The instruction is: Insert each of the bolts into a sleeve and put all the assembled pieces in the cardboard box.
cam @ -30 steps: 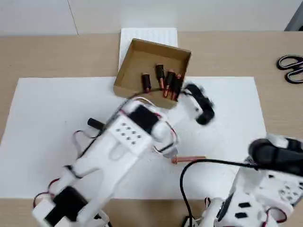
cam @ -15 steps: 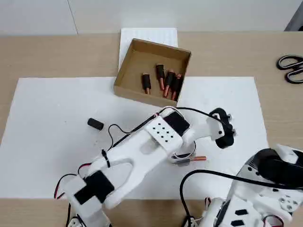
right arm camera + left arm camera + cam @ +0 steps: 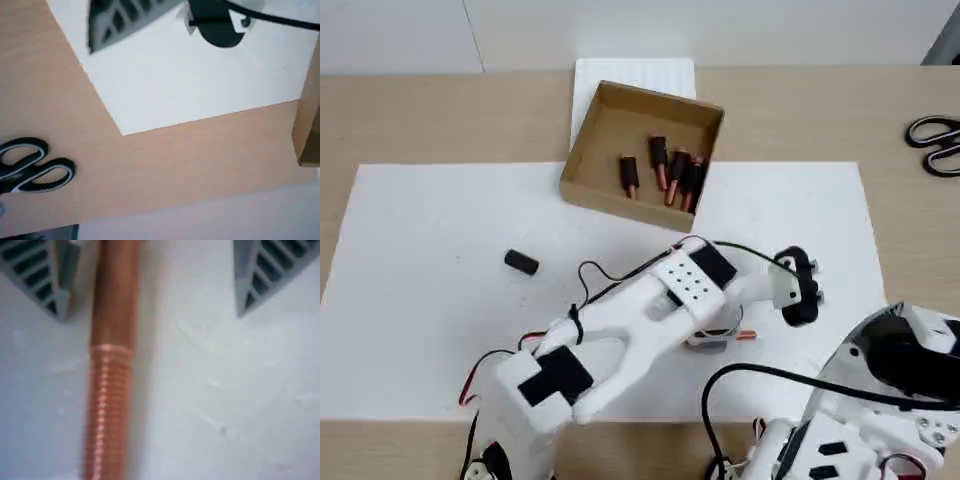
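well, my left gripper hangs low over the white sheet, and its two ribbed grey fingertips stand apart with the copper bolt lying flat between them. the bolt is not centred in the gap: it runs just beside one fingertip, so close that i cannot tell whether they touch, while the other fingertip is well clear of it. the bolt's smooth shank lies up between the tips and its threaded part stretches away from them across the paper. from the high view my left arm reaches slantwise across the sheet, and a short length of the bolt peeks out from under its wrist. one black sleeve lies alone on the sheet, well apart from the bolt and on the other side of my arm. the cardboard box sits at the far edge of the sheet, and inside it lie four assembled pieces, black sleeves with copper ends showing, three of them bunched together near one wall. my right arm sits at the near corner of the table, beyond the sheet's edge. whether my right gripper is open or closed i cannot tell. black-handled scissors lie on the bare wood, well off the sheet.
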You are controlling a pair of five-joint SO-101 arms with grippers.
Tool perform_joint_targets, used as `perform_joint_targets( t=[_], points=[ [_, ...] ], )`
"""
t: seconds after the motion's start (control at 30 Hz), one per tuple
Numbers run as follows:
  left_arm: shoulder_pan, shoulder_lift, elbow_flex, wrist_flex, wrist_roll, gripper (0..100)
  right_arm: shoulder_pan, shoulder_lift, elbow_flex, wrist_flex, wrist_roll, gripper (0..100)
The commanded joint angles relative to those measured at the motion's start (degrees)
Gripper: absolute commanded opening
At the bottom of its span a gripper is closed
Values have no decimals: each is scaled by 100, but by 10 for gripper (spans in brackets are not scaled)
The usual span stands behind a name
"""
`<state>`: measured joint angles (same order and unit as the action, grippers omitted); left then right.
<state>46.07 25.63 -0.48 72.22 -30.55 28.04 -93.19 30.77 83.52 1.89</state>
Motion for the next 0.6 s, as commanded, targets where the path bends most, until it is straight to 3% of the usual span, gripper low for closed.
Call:
perform_joint_targets(
  t=[0.0,0.1,0.27,0.43,0.57],
  points=[
    [53,176,-154,-105,9,133,-40,40,-167,-233,-26,296],
    [44,308,-154,-79,9,24,-40,40,-167,-277,-26,296],
    [-35,237,-277,404,70,6,-40,40,-167,-286,-26,296],
    [-448,-70,-884,563,1029,6,-40,48,-167,-286,-26,296],
    [-932,-325,-1648,862,2251,6,-40,48,-149,-277,-26,296]
  ],
)
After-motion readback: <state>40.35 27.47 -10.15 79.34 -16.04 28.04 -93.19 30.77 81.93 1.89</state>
